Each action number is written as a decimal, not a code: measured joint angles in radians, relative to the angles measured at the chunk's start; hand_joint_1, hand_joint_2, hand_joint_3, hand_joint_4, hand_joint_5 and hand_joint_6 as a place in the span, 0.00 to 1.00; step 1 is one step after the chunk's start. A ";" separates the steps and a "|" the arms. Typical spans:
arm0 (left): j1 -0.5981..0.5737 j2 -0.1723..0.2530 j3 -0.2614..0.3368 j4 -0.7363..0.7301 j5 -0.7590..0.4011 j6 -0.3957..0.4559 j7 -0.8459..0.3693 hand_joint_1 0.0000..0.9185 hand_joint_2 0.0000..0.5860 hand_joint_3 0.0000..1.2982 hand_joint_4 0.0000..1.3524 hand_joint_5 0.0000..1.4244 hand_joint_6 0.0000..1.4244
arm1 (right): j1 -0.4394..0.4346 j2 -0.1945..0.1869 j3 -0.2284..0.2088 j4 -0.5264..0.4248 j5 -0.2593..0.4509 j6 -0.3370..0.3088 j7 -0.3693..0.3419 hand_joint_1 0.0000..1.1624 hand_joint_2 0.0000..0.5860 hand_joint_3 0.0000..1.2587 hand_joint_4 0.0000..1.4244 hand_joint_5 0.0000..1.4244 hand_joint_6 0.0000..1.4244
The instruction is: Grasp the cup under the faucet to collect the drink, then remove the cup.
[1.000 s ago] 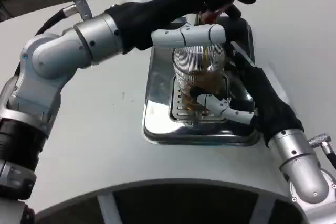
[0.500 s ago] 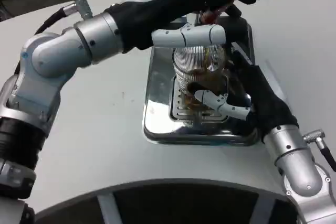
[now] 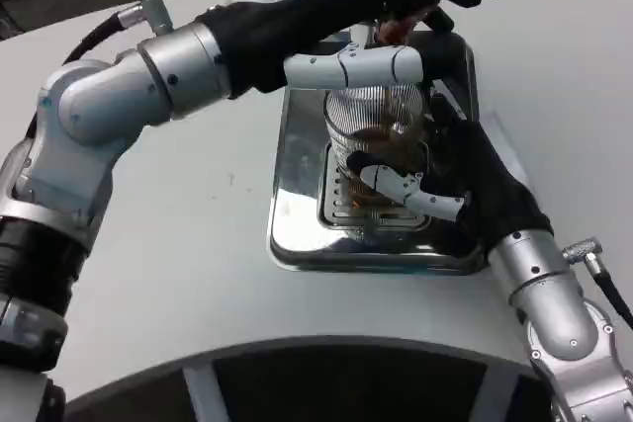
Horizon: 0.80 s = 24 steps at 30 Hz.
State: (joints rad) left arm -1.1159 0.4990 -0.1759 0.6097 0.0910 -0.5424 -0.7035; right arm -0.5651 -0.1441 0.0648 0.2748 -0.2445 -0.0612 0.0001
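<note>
**Cup on the drip tray, a hand at each end**

The cup (image 3: pixel 374 140) stands on the slotted grate (image 3: pixel 346 207) set into the middle of the drip tray (image 3: pixel 297 155), and everything here is placed around that tray. The right hand (image 3: pixel 450 190) comes in from the tray's near right corner, its white and black fingers (image 3: pixel 396 182) wrapped round the lower front of the cup, touching the glass, so it is holding the cup low down. The left hand (image 3: pixel 396 7) reaches across from the tray's left side and sits above the far end of the tray. One white finger (image 3: pixel 351 68) lies level just over the cup's rim, and the black fingertips reach past towards a small reddish part (image 3: pixel 401 29) behind the cup. Whether that hand is pressing or gripping anything there, I cannot tell.

Now the materials. The cup is clear, ribbed with fine upright ridges, round in section, with an amber-brown drink (image 3: pixel 381 150) showing in its lower part. The tray is polished metal, a rounded rectangle with a raised rim, mirror-bright and throwing back dark reflections. The grate is a smaller rectangle of parallel slots. The table (image 3: pixel 198 274) under the tray is matte white.

The cup is upright, long axis vertical, mouth pointing up at the left hand's level finger. The forearms are silver with black sleeves at the wrists.
</note>
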 measured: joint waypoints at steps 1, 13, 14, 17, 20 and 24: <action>-0.001 0.000 0.000 0.002 0.000 -0.003 0.000 0.00 0.23 0.12 0.09 0.15 0.10 | -0.004 0.001 0.000 0.005 0.004 -0.002 0.000 0.64 0.37 0.02 0.02 0.10 0.04; -0.019 0.003 0.000 0.030 0.000 -0.016 -0.006 0.00 0.22 0.12 0.09 0.15 0.10 | -0.046 0.010 0.000 0.073 0.035 -0.029 0.009 0.64 0.36 0.01 0.01 0.10 0.03; -0.020 0.003 0.000 0.031 0.000 -0.017 -0.008 0.00 0.22 0.12 0.09 0.15 0.10 | -0.048 0.011 0.000 0.077 0.037 -0.031 0.010 0.64 0.36 0.01 0.01 0.10 0.03; -0.022 0.004 0.000 0.038 0.000 -0.026 -0.011 0.00 0.22 0.12 0.09 0.15 0.10 | -0.057 0.014 0.000 0.094 0.041 -0.044 0.012 0.64 0.36 0.00 0.01 0.10 0.03; -0.026 0.005 0.000 0.046 0.000 -0.030 -0.011 0.00 0.22 0.12 0.09 0.15 0.10 | -0.064 0.016 -0.001 0.113 0.054 -0.057 0.015 0.64 0.36 0.00 0.01 0.10 0.03; -0.028 0.005 -0.001 0.053 0.000 -0.035 -0.011 0.00 0.22 0.12 0.09 0.15 0.10 | -0.071 0.016 -0.001 0.130 0.059 -0.071 0.018 0.64 0.36 0.00 0.01 0.10 0.03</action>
State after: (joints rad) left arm -1.1438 0.5037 -0.1765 0.6629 0.0909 -0.5770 -0.7148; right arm -0.6359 -0.1283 0.0640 0.4048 -0.1854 -0.1321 0.0185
